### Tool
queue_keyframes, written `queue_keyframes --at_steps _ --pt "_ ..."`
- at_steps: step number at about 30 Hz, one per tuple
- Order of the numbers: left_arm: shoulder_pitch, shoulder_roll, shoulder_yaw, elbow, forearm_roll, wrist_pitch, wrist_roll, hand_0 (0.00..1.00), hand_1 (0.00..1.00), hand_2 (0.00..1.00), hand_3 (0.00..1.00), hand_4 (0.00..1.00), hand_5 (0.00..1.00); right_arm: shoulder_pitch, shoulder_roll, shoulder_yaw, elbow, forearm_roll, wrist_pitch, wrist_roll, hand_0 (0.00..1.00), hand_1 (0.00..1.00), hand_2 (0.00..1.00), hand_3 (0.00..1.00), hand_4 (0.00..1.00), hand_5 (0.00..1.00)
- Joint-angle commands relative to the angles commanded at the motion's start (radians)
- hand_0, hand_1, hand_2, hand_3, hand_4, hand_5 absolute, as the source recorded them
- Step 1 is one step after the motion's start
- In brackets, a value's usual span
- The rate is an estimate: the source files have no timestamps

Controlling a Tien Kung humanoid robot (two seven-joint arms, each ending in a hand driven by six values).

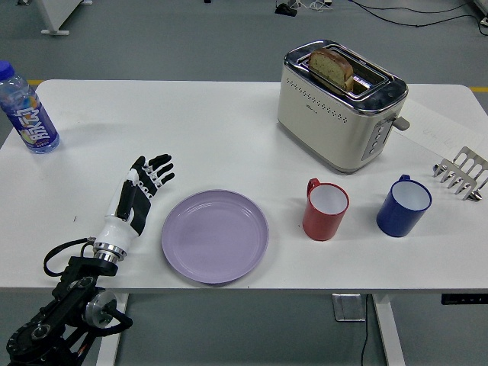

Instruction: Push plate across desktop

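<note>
A round lilac plate (214, 235) lies flat on the white table (229, 137), near the front edge and left of centre. My left hand (140, 193) rests over the table just left of the plate, with a small gap between them. Its fingers (155, 169) are spread, point away from me, and hold nothing. My right arm is not in view.
A red mug (325, 210) stands just right of the plate, with a blue mug (403, 206) beyond it. A cream toaster (340, 104) with bread stands at the back. A water bottle (27, 114) is at the far left, a metal rack (461, 174) at the right edge.
</note>
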Motion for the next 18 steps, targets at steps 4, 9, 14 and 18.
queue_keyframes --at_steps 4,9,14,18 --pt "-0.017 0.028 -0.038 -0.007 0.03 -0.005 0.017 0.787 0.83 0.82 0.69 0.526 0.998 0.001 0.001 0.001 0.0 0.001 0.0 0.0 0.692 0.703 0.796 0.727 0.361 0.325" --pt "-0.04 0.078 -0.119 -0.019 0.06 -0.025 0.054 0.783 0.816 0.809 0.692 0.526 0.998 0.002 0.001 0.011 0.0 -0.007 -0.001 -0.002 0.693 0.703 0.795 0.727 0.361 0.324" --pt "-0.054 0.134 -0.206 -0.025 0.083 -0.044 0.095 0.773 0.796 0.779 0.689 0.528 0.998 0.002 0.001 0.017 0.0 -0.012 -0.001 -0.004 0.693 0.703 0.795 0.727 0.362 0.326" --pt "-0.056 0.171 -0.278 -0.026 0.092 -0.056 0.117 0.773 0.796 0.779 0.689 0.528 0.998 0.002 0.002 0.029 0.0 -0.025 -0.003 -0.007 0.693 0.703 0.795 0.727 0.362 0.326"
